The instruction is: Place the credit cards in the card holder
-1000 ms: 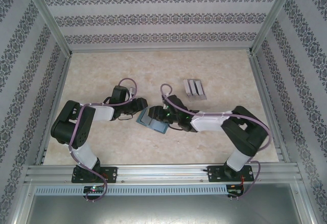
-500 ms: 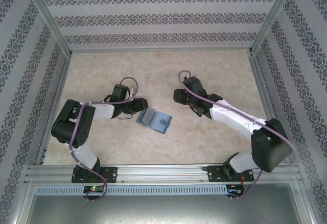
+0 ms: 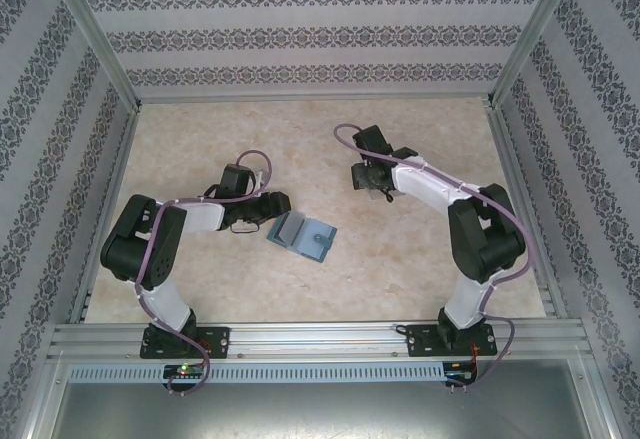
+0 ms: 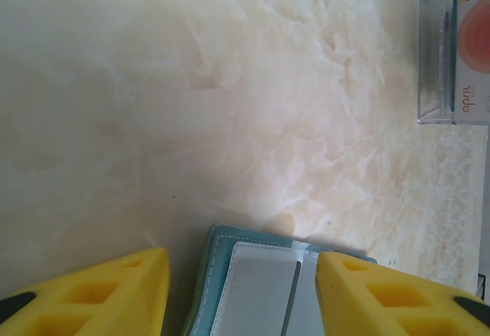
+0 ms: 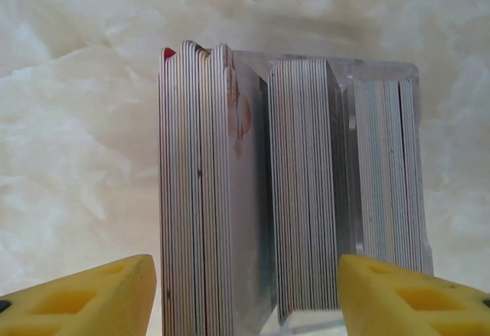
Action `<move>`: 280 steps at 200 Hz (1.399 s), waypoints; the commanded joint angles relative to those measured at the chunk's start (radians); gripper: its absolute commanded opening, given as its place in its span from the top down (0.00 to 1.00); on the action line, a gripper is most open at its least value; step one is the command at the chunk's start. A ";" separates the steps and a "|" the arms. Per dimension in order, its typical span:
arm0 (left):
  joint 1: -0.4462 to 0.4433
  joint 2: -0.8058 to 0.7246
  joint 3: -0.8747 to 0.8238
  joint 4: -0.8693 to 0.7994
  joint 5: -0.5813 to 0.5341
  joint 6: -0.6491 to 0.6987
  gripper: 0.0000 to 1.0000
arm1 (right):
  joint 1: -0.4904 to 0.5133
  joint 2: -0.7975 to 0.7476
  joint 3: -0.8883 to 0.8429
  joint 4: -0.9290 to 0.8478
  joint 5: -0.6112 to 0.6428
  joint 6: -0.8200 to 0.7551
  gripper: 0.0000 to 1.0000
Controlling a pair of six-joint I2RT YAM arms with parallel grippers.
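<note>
The teal card holder (image 3: pixel 303 236) lies open on the table, its pale inner leaves up. My left gripper (image 3: pixel 275 206) is at its back-left end. In the left wrist view the jaws stand open either side of the card holder (image 4: pixel 210 275). The right finger (image 4: pixel 383 294) overlaps its edge and the left finger (image 4: pixel 99 290) stands clear. A flat grey rectangle (image 4: pixel 260 298) lies in the inner leaf. My right gripper (image 3: pixel 372 181) hangs open over the credit cards (image 5: pixel 195 198), which stand on edge in stacks. Its open jaws (image 5: pixel 245 298) span the left and middle stacks (image 5: pixel 302 183).
The cards sit in a clear three-slot stand (image 5: pixel 344 76), also seen as the clear stand (image 4: pixel 452 53) in the left wrist view. Aluminium posts and patterned walls enclose the marbled table (image 3: pixel 200 139), which has free room at the back and left.
My right arm has swung from the card holder back and to the right, over the card stand, and its jaws have opened wider. The left arm and card holder have stayed put.
</note>
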 commanded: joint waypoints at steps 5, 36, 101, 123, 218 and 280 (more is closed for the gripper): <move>0.008 0.046 -0.005 -0.130 -0.083 0.042 0.46 | -0.002 0.025 0.070 -0.080 0.091 -0.045 0.38; 0.009 0.055 0.000 -0.135 -0.087 0.044 0.46 | -0.002 0.008 0.080 -0.085 0.165 -0.049 0.40; 0.009 0.113 0.010 -0.120 -0.077 0.030 0.47 | -0.004 0.013 0.069 -0.077 0.235 -0.102 0.46; 0.009 0.116 0.014 -0.131 -0.086 0.036 0.47 | 0.017 0.015 0.074 -0.071 0.306 -0.132 0.49; 0.009 0.103 0.011 -0.138 -0.118 0.051 0.45 | 0.055 0.060 0.119 -0.085 0.361 -0.171 0.87; 0.009 0.154 0.031 -0.127 -0.065 0.034 0.45 | 0.052 -0.015 0.100 -0.088 0.238 -0.125 1.00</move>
